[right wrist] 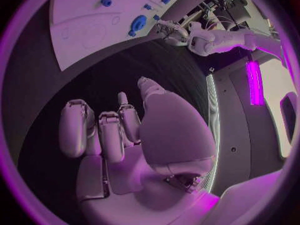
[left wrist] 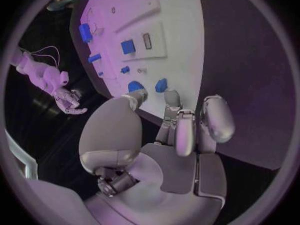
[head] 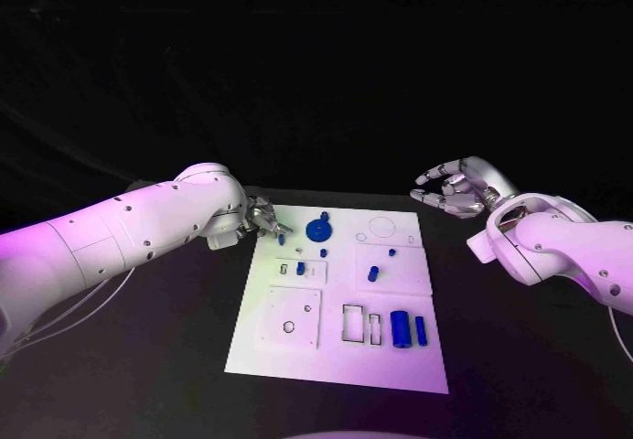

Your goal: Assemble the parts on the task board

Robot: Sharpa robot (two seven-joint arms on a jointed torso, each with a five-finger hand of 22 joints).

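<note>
The left hand (head: pixel 262 220) sits at the far left corner of the board (head: pixel 396 361), fingers reaching toward a small blue part (head: pixel 283 238) at its edge; whether it pinches that part I cannot tell. The risk is here — a loose pinch so close to the rim could flick the part off onto the table (head: pixel 158 366); the blue gear (head: pixel 319 229) stands just beside and could be knocked. The right hand (head: pixel 455 189) hovers well off the far right corner, fingers apart, holding nothing; other parts lie along the board's middle and near end.
</note>
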